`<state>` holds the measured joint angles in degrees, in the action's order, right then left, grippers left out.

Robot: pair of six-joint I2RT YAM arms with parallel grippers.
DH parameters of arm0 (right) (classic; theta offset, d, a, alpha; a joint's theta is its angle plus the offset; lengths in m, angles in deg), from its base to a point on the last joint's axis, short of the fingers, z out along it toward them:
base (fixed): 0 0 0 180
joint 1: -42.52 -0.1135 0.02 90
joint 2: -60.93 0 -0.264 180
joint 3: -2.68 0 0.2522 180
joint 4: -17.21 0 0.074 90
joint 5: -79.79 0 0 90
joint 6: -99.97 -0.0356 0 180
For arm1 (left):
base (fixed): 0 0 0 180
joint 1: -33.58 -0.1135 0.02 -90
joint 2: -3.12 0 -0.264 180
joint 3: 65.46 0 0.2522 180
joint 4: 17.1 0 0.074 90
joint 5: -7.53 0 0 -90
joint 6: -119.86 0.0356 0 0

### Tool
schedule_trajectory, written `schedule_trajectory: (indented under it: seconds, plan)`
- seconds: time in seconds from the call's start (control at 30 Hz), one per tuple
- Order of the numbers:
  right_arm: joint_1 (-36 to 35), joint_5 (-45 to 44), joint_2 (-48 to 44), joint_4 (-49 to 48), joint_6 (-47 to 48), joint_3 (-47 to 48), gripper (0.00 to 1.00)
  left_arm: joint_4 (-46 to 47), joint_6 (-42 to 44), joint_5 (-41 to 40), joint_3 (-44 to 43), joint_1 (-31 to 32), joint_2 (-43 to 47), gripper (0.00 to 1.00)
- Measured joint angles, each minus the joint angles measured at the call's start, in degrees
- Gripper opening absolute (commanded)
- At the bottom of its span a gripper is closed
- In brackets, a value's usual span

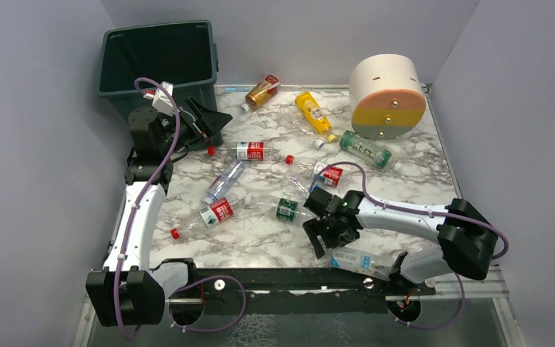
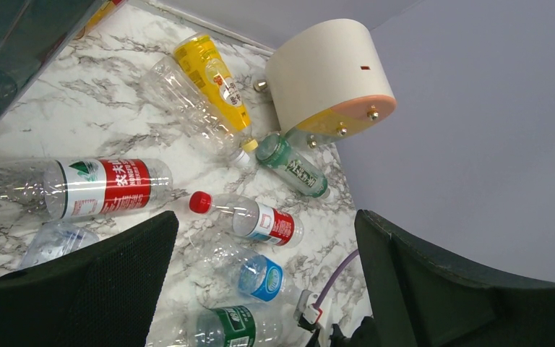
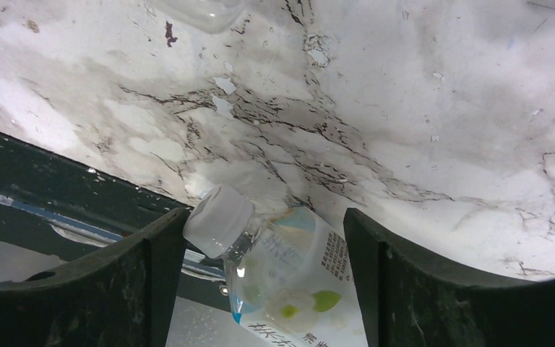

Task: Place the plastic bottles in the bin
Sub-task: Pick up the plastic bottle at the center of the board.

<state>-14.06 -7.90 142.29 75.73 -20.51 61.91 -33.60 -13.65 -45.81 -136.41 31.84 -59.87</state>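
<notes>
Marble tabletop [image 1: 260, 246] is carrying the scattered plastic bottles [image 1: 249, 151]. The right hand [image 3: 266, 217] is straddling a white-capped bottle [image 3: 282, 275] at its near edge, partly open, not clamping it. The left hand [image 2: 266, 220] (spread wide, holding nothing) is hovering beside the bin [image 1: 157, 27].

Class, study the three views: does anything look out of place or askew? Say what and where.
One white-capped bottle lies at the near edge, partly over the black base rail, between the right end effector's open fingers. The cream cylinder lies on its side at far right.
</notes>
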Motion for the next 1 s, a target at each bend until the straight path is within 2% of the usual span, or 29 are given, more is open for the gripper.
schedule_trajectory:
  seconds: [0.3,0.43,0.6,0.87,1.0]
  plan:
    - [0.0,-0.2,1.0,-0.5,0.3,1.1,0.63,-0.1,0.0,0.0,0.0,0.0,0.0,0.99]
    - [0.0,-0.5,2.5,0.2,0.7,2.5,0.50,-0.1,0.0,0.0,0.0,0.0,0.1,0.99]
    - [0.0,-0.3,4.3,-0.7,1.0,3.4,0.40,-0.4,0.1,0.0,0.0,0.0,0.3,0.99]
    - [0.0,-0.4,6.8,-0.9,1.6,4.8,0.18,-0.8,0.3,0.0,0.0,0.0,0.5,0.99]
    - [0.0,-0.6,7.7,-1.1,1.9,6.4,0.14,-1.2,0.7,0.0,0.0,0.0,0.5,0.99]
